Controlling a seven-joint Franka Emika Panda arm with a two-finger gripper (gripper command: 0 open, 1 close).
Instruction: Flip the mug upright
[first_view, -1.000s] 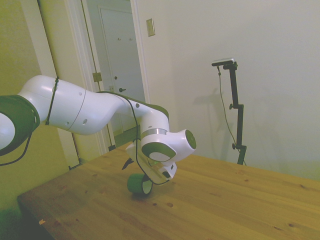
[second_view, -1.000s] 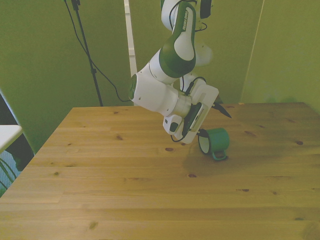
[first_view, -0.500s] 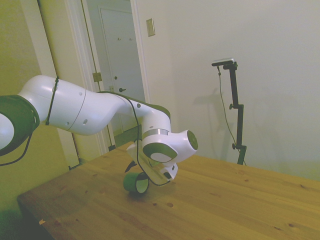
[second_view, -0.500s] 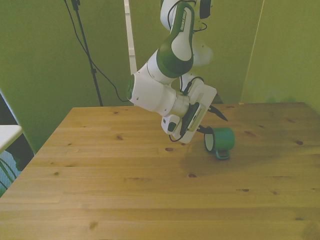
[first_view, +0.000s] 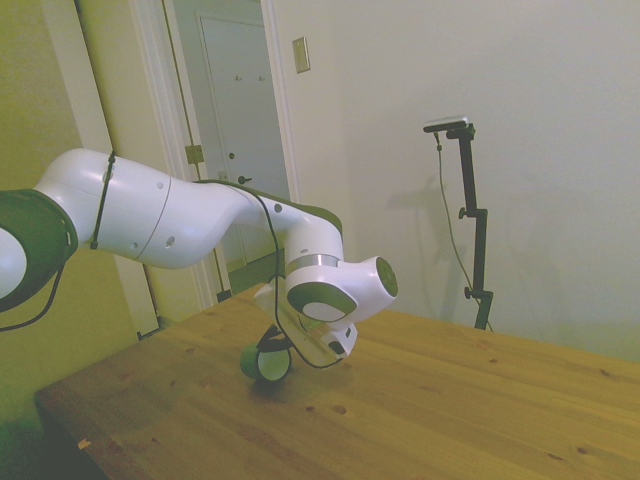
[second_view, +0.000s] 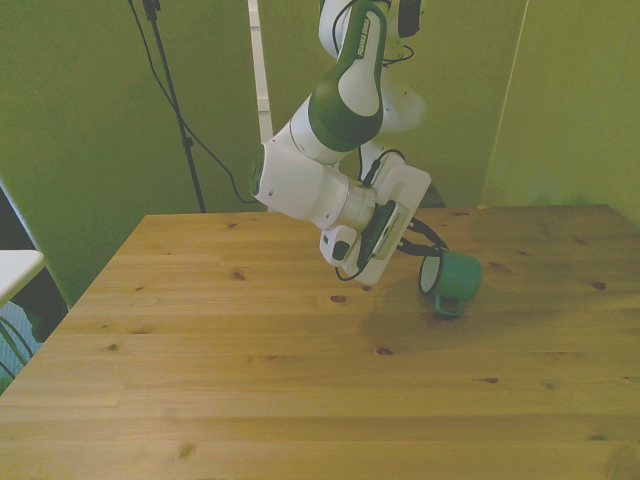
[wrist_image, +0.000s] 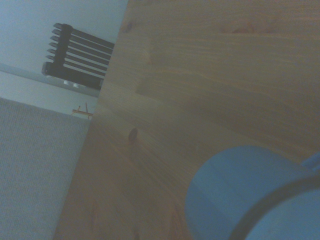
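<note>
The mug (second_view: 457, 279) lies on its side on the table (second_view: 300, 380), not upright. In the front view its open mouth, white inside with a thin dark rim, faces toward the front view's left, and its closed bottom points to the front view's right. The handle hangs at the lower side and seems to touch the wood. The mug is in the far half of the table, closer to the far edge than to the near edge, and somewhat toward the front view's right; it is well apart from every corner. In the side view the mug (first_view: 265, 362) shows as a small green cylinder with its pale opening turned toward the camera, partly hidden under the wrist of the arm (first_view: 180, 215).

The gripper (second_view: 428, 240) is just beside the mug, at the mouth side. Two thin dark fingers (second_view: 424, 229) come out of the white hand and reach to the rim; they stand a little apart, one above the other. One finger seems to go into the mouth, but I cannot tell for sure if the fingers pinch the wall of the mug or only touch it.

In the wrist view the mug (wrist_image: 235, 190) is very close and blurred, its round side wall over the table (wrist_image: 200, 75), with the table's edge and a dark slatted object (wrist_image: 80, 57) beyond it.
</note>
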